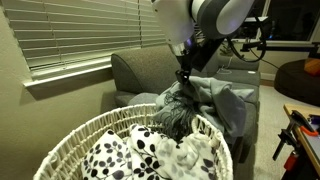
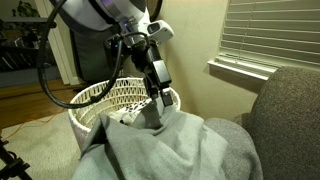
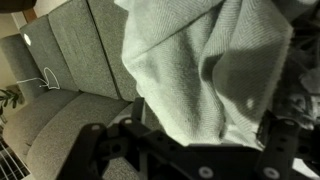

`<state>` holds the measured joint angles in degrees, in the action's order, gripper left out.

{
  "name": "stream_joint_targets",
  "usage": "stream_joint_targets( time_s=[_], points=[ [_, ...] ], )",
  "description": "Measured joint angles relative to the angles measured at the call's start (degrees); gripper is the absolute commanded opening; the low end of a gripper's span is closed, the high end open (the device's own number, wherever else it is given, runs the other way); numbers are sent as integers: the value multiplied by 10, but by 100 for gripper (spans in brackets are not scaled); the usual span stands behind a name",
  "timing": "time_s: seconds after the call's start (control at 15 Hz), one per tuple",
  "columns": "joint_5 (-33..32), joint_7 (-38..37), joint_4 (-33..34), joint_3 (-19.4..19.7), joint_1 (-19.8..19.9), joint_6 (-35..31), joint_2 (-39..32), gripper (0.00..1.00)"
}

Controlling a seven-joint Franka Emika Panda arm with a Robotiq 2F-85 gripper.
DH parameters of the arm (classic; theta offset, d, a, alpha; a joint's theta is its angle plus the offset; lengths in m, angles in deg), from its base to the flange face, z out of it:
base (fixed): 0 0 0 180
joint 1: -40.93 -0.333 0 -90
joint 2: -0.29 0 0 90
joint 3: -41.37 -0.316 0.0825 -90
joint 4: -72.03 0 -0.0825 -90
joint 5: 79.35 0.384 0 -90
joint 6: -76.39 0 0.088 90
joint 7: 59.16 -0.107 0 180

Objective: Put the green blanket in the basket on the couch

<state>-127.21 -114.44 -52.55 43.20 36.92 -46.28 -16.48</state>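
Note:
My gripper point(image 1: 184, 78) is open over the green blanket point(image 1: 205, 103), a pale grey-green fleece. The blanket trails over the couch seat toward the basket's rim. In an exterior view the gripper point(image 2: 157, 92) stands over the blanket point(image 2: 175, 145) with the white wicker basket point(image 2: 100, 98) behind it. The basket point(image 1: 75, 135) is in the foreground of an exterior view. In the wrist view the blanket point(image 3: 200, 60) shows beyond the open jaws point(image 3: 195, 130), with grey couch cushions point(image 3: 70, 60) behind.
A white cloth with black spots point(image 1: 130, 155) lies inside the basket. Window blinds point(image 1: 60, 35) hang behind the couch and also show in an exterior view point(image 2: 265, 35). A padded couch arm point(image 2: 290, 110) stands close by. Dark furniture and cables point(image 2: 30, 50) stand behind the arm.

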Motion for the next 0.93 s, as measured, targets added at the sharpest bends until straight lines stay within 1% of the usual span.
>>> stream_joint_targets(
  time_s=[0.6,0.93],
  points=[
    [5,41,30,-26,-15,-1,-8,100],
    [25,64,47,-34,-23,-5,-20,100]
  ],
)
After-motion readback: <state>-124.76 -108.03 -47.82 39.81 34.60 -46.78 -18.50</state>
